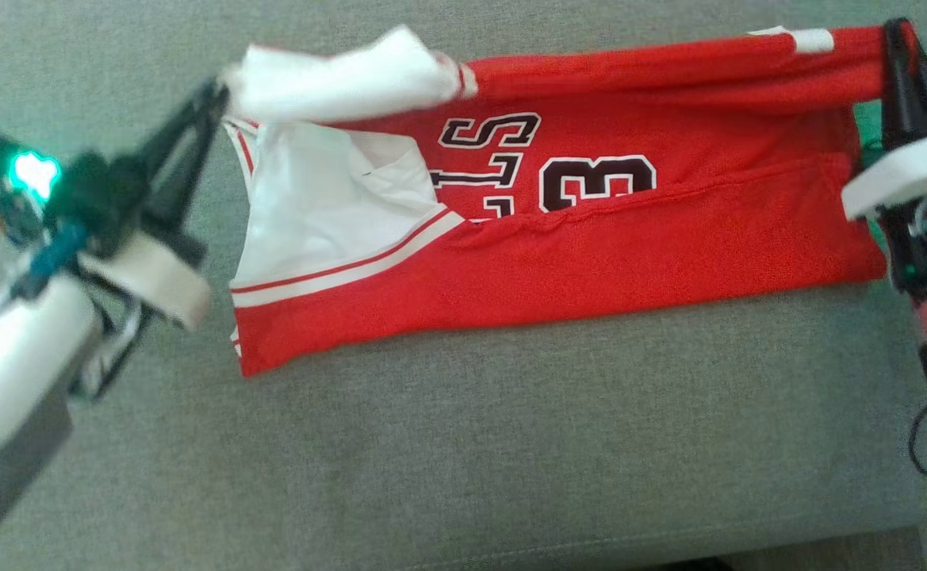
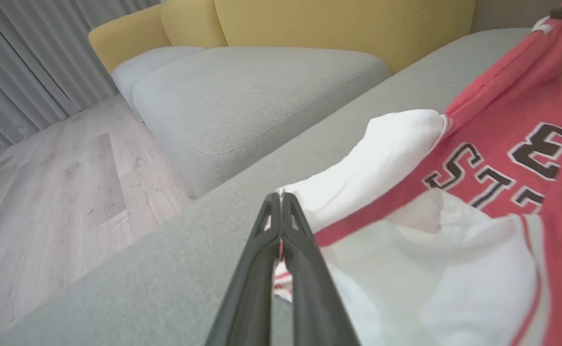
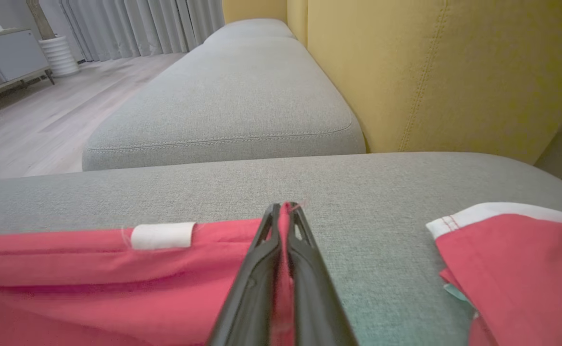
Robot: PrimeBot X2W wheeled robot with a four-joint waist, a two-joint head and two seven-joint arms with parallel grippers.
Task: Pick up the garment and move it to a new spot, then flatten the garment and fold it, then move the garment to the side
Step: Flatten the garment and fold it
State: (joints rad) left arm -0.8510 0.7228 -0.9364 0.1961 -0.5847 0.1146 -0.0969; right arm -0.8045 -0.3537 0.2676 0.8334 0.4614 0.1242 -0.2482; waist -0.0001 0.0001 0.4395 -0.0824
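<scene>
The red basketball jersey (image 1: 590,238) lies on the grey sofa cushion (image 1: 463,444), stretched between the two claws. The left gripper (image 1: 213,93) is clenched on its white end and the right gripper (image 1: 898,40) on its red corner, likely to lift the far edge evenly for folding.

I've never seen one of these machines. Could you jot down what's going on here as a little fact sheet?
Garment: red jersey, white trim, black lettering
Surface: grey sofa cushion
Left gripper: shut on the jersey's white end
Right gripper: shut on the jersey's red end
Jersey state: near edge folded over the number; far edge stretched between the two grippers
Background: yellow backrest, wood floor
</scene>
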